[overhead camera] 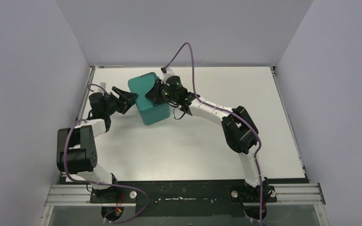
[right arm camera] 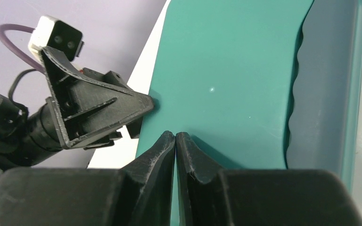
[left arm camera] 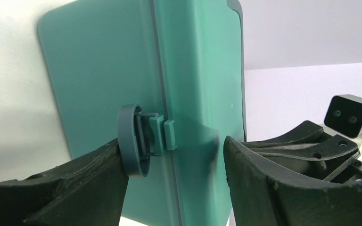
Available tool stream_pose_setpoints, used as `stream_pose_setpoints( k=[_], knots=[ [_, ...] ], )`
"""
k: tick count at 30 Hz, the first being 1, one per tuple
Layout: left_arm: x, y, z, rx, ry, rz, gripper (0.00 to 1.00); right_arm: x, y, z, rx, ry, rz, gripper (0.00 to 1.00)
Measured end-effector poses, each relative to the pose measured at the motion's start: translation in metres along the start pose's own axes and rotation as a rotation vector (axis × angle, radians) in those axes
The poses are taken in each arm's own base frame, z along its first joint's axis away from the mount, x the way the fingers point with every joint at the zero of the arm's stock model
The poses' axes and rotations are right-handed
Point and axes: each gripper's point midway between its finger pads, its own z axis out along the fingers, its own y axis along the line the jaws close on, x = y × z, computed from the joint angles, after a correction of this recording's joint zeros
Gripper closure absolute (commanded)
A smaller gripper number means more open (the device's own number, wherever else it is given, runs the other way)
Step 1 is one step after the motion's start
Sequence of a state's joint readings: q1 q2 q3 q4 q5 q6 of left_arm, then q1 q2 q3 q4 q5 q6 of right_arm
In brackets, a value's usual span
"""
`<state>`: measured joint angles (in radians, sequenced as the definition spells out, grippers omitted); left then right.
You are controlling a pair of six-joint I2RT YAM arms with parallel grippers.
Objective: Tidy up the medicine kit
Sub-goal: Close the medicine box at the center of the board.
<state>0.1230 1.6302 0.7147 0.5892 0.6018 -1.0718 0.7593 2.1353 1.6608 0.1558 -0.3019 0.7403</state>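
Heads up, a fair bit is hidden here: the medicine kit has its lid down so nothing inside shows. From above, the right hand covers the right part of the top, and the left hand blocks the side where the knob sits. Both wrist views crop the box at the frame edges, and the right wrist one shows a darker greyish strip with a wavy edge along the lid that I can't really identify. The kit itself stands on the white counter, in the far part, a bit left of the middle, right between the two hands. Left hand: jaws apart, straddling the round knob and the little latch tab next to it on the kit's left side. One finger is touching the knob's rim and the other has a gap to the box wall, so nothing is clamped. Right hand: fingertips pinched fully together with nothing between them, tips sitting over the lid near its edge; whether they actually press on it or just hover I can't tell
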Motion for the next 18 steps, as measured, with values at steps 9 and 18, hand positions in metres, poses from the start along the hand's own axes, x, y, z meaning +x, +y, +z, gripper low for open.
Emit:
stream_pose_setpoints(
  k=[9, 18],
  knots=[
    [-0.013, -0.005, -0.004, -0.058, -0.026, 0.092, 0.39, 0.000, 0.000, 0.000, 0.000, 0.000, -0.004, 0.90],
    [-0.012, 0.000, -0.003, -0.093, -0.019, 0.117, 0.26, 0.001, 0.000, 0.000, -0.001, 0.001, -0.006, 0.89]
  ],
)
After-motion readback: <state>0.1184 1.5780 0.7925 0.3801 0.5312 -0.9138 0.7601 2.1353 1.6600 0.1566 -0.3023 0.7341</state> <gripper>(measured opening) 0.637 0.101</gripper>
